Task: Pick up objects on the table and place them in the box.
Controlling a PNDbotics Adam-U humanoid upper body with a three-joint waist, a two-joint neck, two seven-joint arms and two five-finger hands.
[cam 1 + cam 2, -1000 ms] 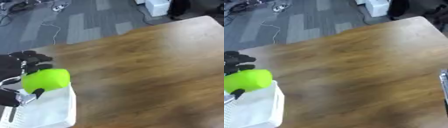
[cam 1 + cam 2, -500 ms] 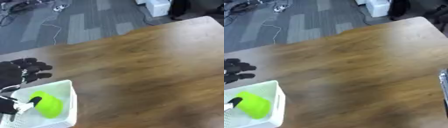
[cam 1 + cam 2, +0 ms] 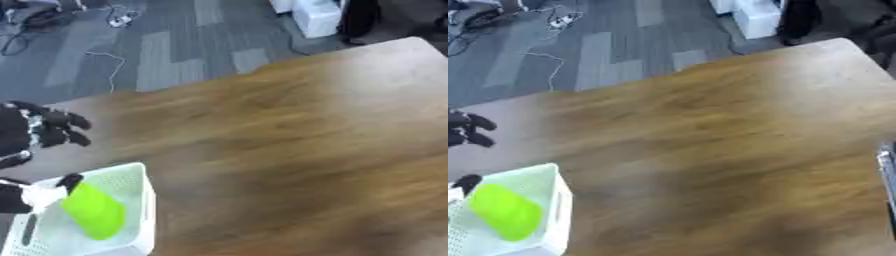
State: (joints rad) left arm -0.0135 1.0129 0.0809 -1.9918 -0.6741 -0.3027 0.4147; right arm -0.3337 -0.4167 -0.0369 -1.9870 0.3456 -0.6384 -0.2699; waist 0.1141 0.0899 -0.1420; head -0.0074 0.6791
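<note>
While the green object (image 3: 94, 210) lies inside the white box (image 3: 140, 200), just below my left hand (image 3: 39, 131), my fingers are spread and hold nothing. Trouble would come from my thumb (image 3: 68, 181), which hangs at the box's far rim right beside the object: pulling away carelessly could catch the rim and drag or tip the box. My right hand is partly in sight at the right edge.
</note>
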